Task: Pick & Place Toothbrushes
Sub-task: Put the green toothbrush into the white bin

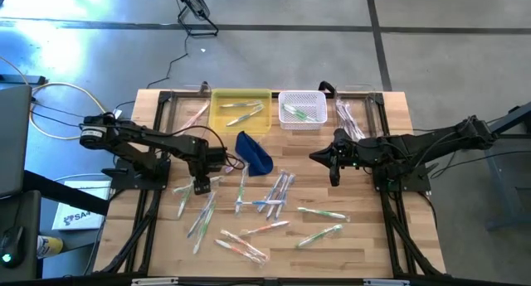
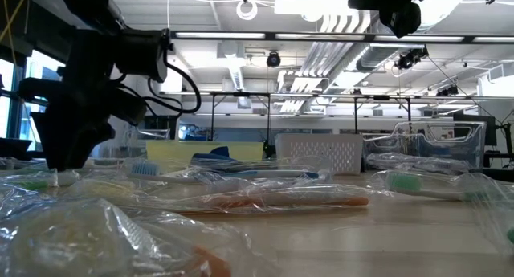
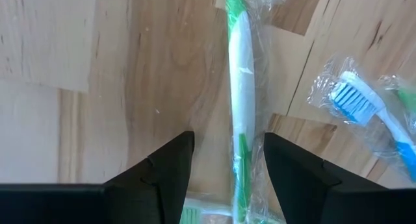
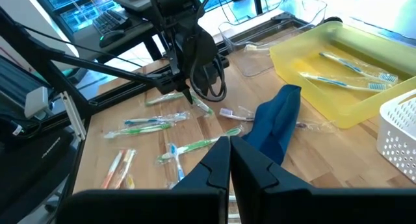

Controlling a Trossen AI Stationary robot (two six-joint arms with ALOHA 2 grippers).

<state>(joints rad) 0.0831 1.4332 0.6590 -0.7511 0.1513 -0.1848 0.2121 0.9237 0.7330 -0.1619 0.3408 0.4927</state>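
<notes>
Down low over the wooden table (image 1: 365,236), left gripper (image 3: 227,165) part open astride a wrapped green-and-white toothbrush (image 3: 239,87). Beyond, yellow plastic tray (image 1: 222,123) holding a few toothbrushes, white slotted basket (image 1: 319,124) holding green ones. Right gripper (image 4: 230,152) pinched shut, empty, above the table.

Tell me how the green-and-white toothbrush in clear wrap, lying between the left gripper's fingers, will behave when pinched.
The green-and-white toothbrush in clear plastic wrap looks stiff and light: a thin, straight handle. Its loose, crinkled film will probably slide against the open left gripper, so the brush may slip or twist. Lying flat on the wooden table, it leaves little room beneath for the fingers.
</notes>
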